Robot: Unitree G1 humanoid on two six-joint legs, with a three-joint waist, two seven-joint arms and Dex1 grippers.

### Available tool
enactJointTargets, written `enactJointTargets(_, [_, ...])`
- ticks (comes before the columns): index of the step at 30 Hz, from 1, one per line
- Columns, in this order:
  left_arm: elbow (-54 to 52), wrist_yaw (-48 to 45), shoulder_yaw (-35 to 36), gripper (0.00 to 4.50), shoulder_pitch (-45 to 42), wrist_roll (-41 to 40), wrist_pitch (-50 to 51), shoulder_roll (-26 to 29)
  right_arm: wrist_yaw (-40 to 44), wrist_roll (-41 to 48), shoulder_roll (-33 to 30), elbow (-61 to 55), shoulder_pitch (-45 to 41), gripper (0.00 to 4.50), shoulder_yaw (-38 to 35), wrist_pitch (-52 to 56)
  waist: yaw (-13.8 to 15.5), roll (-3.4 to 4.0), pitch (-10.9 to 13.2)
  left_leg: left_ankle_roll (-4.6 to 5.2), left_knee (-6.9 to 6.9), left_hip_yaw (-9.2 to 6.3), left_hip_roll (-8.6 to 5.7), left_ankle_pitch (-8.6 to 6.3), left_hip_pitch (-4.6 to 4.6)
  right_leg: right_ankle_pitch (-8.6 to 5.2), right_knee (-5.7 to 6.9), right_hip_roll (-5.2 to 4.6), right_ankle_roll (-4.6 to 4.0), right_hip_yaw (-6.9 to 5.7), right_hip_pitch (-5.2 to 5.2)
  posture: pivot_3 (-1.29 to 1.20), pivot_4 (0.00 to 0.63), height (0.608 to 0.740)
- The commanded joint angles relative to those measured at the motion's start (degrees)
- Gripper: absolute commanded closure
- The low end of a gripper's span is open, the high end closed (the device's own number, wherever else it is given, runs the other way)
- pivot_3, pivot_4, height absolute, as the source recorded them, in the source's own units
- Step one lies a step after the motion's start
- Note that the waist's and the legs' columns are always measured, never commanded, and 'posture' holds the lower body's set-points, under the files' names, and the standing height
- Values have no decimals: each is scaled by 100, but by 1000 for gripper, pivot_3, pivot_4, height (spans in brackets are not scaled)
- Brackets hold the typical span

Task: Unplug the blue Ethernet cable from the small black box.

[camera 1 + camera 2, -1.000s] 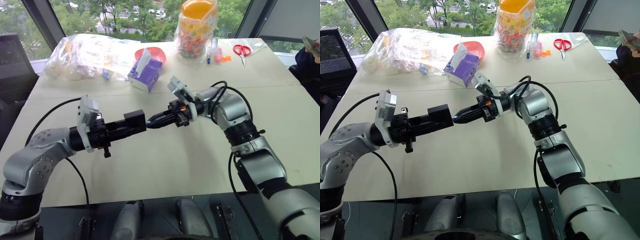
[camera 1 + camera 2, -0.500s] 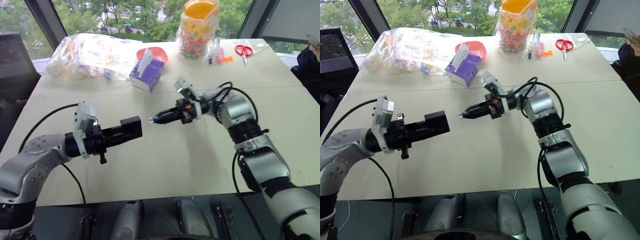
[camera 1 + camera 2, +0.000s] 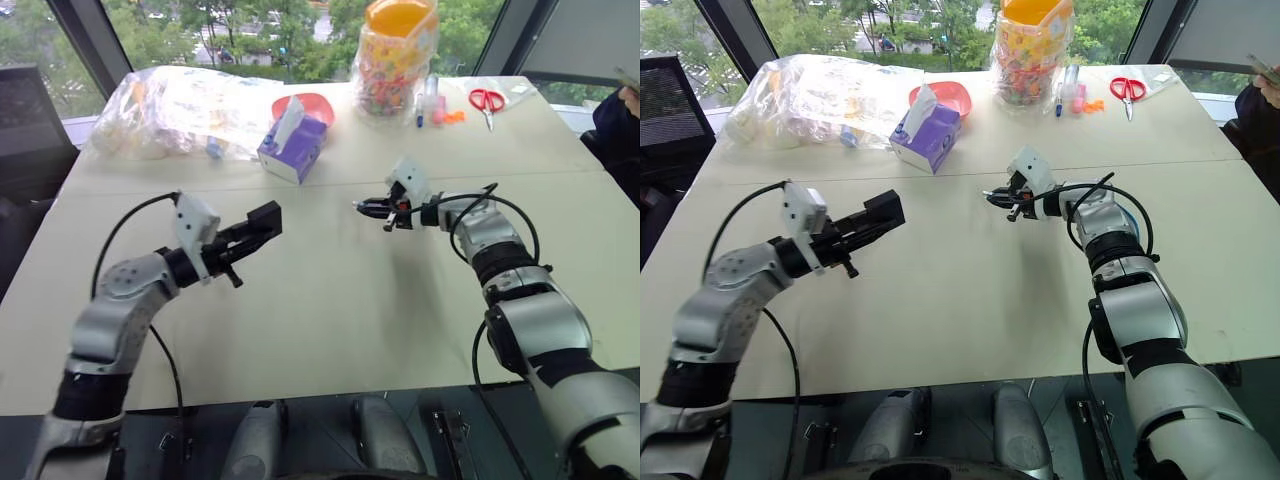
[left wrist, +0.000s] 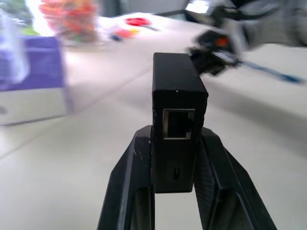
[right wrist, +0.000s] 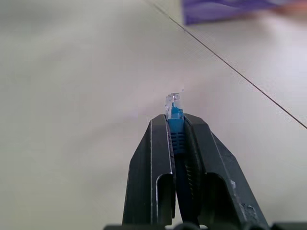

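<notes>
Both arms have pulled apart, so the left fingers [image 4: 144, 182] squeeze the small black box [image 4: 176, 115] with its hole empty, while the right fingers [image 5: 158, 158] pinch the blue Ethernet cable [image 5: 174, 122] plug, above the desk [image 3: 330, 310].

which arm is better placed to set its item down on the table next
Right, probably. Its fingers pinch the blue Ethernet cable by the freed plug and tilt toward the table, while the left gripper holds the small black box level.
</notes>
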Motion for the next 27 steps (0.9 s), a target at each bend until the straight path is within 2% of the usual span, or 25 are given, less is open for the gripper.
enactJointTargets(1, [696,155,-202,4021,-395,554,-953,-402,-829,-169,-22,304,-210,4465,-264,-280,1,-1,1,0,0,-1,0,0,-3,1,1,0,1,-1,-3,0,150,726])
enactJointTargets(5, [1877,293,-393,4021,-887,955,-1761,-1054,-1270,-271,-4,475,-103,4465,-403,-327,-4,0,1,0,-4,-2,0,0,-3,4,7,0,7,-2,-6,0,150,726])
enactJointTargets(9, [2687,349,-450,4021,-1196,1220,-2193,-1422,-1396,-344,21,507,-8,4465,-477,-317,-27,0,0,1,-2,-1,-1,0,-3,7,9,1,12,0,-6,0,150,726])
enactJointTargets(15, [4016,731,-545,4021,-1475,1678,-2282,-1728,-1553,-392,103,478,95,4465,-583,-260,-21,0,0,2,2,-1,-2,1,-2,9,14,2,17,0,-5,0,150,726])
enactJointTargets(19, [4353,746,-568,4021,-1498,1780,-2210,-1815,-1558,-418,135,451,123,4465,-639,-244,-8,1,0,2,15,-4,-2,1,12,13,16,3,23,-2,16,0,150,726])
enactJointTargets(20, [4363,737,-568,3221,-1486,1783,-2184,-1831,-1557,-424,139,446,127,4500,-646,-242,-9,1,0,2,21,-5,-3,1,17,13,16,3,24,-2,26,0,150,726])
enactJointTargets(22, [4341,729,-564,2744,-1451,1768,-2104,-1861,-1552,-424,142,443,131,4500,-659,-234,-14,2,-1,3,25,-5,-4,1,17,15,15,3,27,-1,28,0,150,726])
enactJointTargets(25, [4258,701,-576,1359,-1373,1768,-2050,-1865,-1511,-406,148,449,124,4500,-700,-200,-14,9,-5,3,25,-6,-5,2,20,15,16,3,28,-1,30,0,150,726])
enactJointTargets(27, [4213,698,-570,484,-1336,1764,-2013,-1857,-1509,-411,150,449,122,3642,-711,-194,-14,12,-7,3,23,-7,-5,2,20,15,16,3,28,-1,29,0,150,726])
